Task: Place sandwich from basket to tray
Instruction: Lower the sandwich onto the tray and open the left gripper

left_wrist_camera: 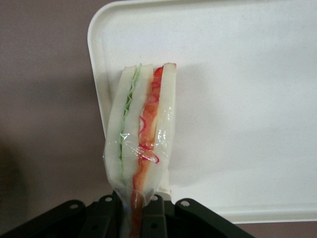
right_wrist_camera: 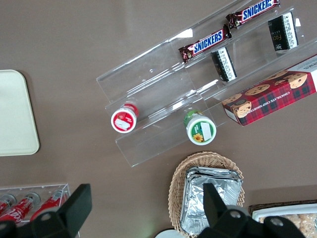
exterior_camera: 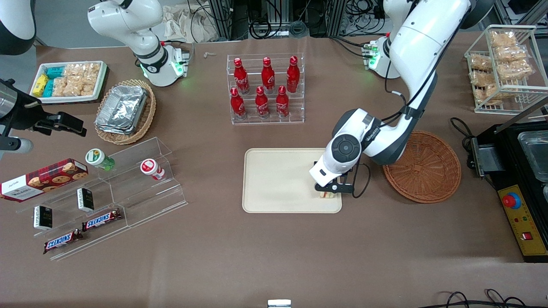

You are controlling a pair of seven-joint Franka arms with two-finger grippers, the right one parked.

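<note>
My left gripper hangs over the corner of the cream-beige tray that lies nearest the front camera and the basket. It is shut on the wrapped sandwich, pinching the plastic at the wedge's narrow end between its fingers. The sandwich has white bread with green and red filling and hangs just above or on the tray surface; contact cannot be told. The reddish-brown wicker basket stands beside the tray toward the working arm's end and holds nothing visible.
A clear rack of red cola bottles stands farther from the front camera than the tray. A tan basket of foil containers, a stepped clear shelf with snacks and a white snack tray lie toward the parked arm's end. A black machine is beside the basket.
</note>
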